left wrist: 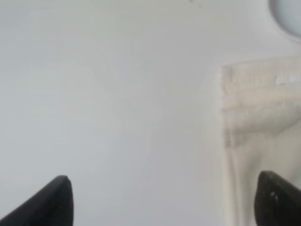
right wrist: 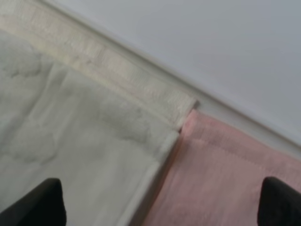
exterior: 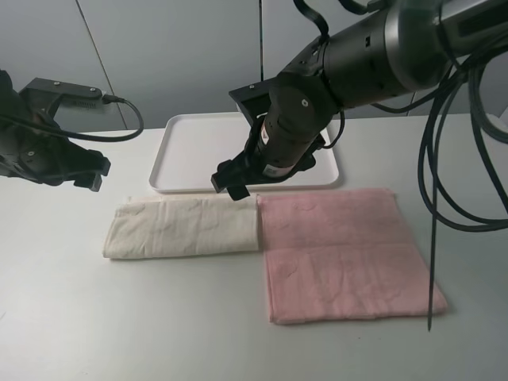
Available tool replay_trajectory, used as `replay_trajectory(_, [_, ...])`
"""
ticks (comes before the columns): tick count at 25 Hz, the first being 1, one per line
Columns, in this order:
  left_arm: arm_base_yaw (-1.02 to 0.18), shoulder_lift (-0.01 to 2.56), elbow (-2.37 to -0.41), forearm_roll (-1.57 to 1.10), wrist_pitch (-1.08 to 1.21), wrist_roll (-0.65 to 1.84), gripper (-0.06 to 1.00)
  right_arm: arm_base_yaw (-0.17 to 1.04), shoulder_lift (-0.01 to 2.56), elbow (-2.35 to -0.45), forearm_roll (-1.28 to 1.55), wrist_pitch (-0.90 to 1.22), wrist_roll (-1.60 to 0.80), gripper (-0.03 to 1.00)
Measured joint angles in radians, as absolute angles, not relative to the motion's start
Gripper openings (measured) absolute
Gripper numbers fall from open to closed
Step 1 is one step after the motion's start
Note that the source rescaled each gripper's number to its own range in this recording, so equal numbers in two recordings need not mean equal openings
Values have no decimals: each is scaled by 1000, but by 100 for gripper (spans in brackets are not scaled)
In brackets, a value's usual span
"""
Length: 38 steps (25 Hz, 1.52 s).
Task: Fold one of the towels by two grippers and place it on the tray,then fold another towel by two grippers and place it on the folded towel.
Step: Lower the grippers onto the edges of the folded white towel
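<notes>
Plain cream towel (exterior: pixel 181 226), plain pink towel (exterior: pixel 341 254), glossy white tray (exterior: pixel 182 151), off-white table (exterior: pixel 79 317), black right gripper (exterior: pixel 228 186).

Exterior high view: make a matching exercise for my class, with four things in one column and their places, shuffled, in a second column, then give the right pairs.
Things
1. cream towel
2. pink towel
3. tray
4. right gripper

Places
a. behind both towels
b. left of the other towel, folded narrower
c. over the far end of the line where the two towels meet
d. right of the other towel, spread wider

Pairs: 1-b, 2-d, 3-a, 4-c
</notes>
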<state>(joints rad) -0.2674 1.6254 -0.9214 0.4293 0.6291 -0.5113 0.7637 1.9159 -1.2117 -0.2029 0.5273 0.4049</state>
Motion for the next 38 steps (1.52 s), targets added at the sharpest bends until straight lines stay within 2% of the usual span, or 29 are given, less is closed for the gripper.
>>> replay_trajectory(4, [-216, 1714, -999, 289, 679, -419, 99, 758, 1916, -1243, -114, 593, 309, 88])
replay_trajectory(11, [-154, 1853, -1041, 131, 740, -266, 99, 757, 1916, -1245, -90, 623, 295, 88])
replay_trajectory(38, [-154, 2016, -1080, 94, 695, -210, 99, 757, 1916, -1245, -88, 629, 280, 87])
